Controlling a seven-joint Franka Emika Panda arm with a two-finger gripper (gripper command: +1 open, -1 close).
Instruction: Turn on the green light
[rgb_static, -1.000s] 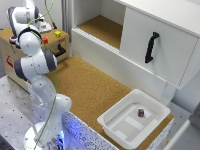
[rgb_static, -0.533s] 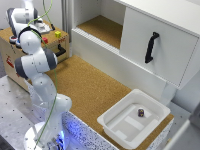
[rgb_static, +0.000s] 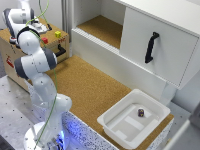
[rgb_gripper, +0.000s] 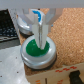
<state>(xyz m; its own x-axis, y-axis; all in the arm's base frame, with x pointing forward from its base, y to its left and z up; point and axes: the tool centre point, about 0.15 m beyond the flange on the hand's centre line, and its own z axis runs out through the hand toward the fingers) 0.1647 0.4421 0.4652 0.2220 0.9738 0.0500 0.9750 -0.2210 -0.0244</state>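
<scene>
The small round green push-button with a silvery metal rim (rgb_gripper: 37, 51) sat on a wooden box (rgb_static: 20, 57) at the exterior view's far left, directly under the gripper (rgb_gripper: 39, 31), whose fingers were together, tips touching its green cap. No readable writing showed anywhere.

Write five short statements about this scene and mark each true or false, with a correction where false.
1. The gripper sits directly over the round green push-button with a silvery rim. True.
2. The white plastic tub holds a small dark object. True.
3. The black cabinet handle lies in the tub. False: it is on the white cabinet door.
4. The small yellow-green cube sits in the tub. False: it is on the wooden box.
5. The worktop is cork-coloured. True.
</scene>
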